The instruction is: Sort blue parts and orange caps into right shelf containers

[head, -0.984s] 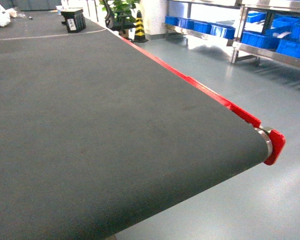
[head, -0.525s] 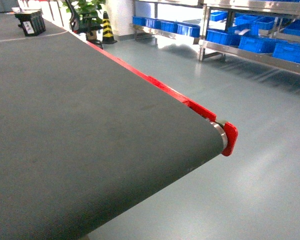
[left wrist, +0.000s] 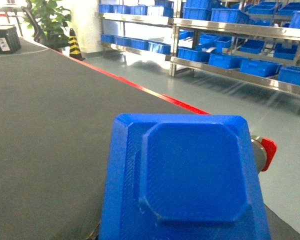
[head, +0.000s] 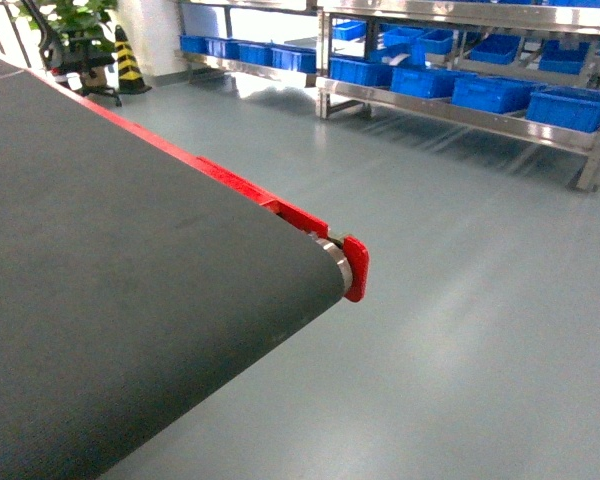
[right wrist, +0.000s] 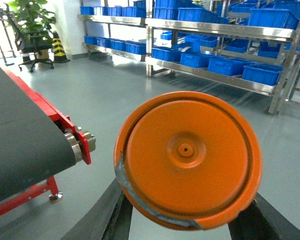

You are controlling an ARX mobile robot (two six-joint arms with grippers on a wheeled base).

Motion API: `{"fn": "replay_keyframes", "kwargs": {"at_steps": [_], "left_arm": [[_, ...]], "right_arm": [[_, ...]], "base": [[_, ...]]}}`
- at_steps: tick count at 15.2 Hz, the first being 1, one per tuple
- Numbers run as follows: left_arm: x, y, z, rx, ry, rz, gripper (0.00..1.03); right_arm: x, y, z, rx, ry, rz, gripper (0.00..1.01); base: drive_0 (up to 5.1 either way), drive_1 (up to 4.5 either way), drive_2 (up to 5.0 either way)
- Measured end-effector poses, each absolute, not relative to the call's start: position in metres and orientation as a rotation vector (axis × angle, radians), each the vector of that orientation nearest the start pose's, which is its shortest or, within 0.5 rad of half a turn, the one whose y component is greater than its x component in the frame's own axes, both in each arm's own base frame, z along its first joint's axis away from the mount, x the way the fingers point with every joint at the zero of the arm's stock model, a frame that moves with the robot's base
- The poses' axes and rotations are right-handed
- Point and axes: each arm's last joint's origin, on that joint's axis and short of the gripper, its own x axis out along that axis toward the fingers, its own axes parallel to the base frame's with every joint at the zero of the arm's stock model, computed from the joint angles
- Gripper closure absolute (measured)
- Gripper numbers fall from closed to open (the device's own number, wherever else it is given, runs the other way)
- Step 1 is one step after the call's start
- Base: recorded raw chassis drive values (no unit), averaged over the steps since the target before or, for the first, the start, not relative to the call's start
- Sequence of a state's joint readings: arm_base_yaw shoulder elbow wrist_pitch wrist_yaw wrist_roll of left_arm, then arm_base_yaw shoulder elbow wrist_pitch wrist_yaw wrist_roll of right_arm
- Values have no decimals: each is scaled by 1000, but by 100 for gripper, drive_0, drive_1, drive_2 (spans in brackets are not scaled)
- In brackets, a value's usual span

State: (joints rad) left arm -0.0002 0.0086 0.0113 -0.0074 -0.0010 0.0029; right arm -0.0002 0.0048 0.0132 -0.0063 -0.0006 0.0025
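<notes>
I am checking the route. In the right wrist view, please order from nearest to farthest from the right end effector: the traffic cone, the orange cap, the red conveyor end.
1. orange cap, right in front of the camera, at the end effector.
2. red conveyor end, lower left.
3. traffic cone, far upper left, beside the plant.

L arm: out of head view; gripper hidden behind held blue part (left wrist: 185, 180) | R arm: dark fingers (right wrist: 107, 212) apparently clamping orange cap (right wrist: 187, 157), raised
</notes>
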Motion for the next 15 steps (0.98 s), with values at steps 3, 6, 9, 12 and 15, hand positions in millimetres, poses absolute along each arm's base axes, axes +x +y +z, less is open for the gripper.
{"fn": "replay_keyframes", "kwargs": {"at_steps": [3,6,9,12,15], "left_arm": [[98,0,166,3,5,1,61],[98,0,166,3,5,1,61],[98,0,166,3,5,1,61],[98,0,166,3,5,1,61],[98,0,166,3,5,1,61]], "right_arm": [[97,0,167,2,-2,0,57],[97,0,167,2,-2,0,57],[97,0,167,2,-2,0,57],[97,0,167,2,-2,0,57],[97,0,167,2,-2,0,57]], "base": [[-160,-160,-160],[-156,-156,-156],[-172,-172,-172],[-159,-159,-159],[-168,-168,-168]]}}
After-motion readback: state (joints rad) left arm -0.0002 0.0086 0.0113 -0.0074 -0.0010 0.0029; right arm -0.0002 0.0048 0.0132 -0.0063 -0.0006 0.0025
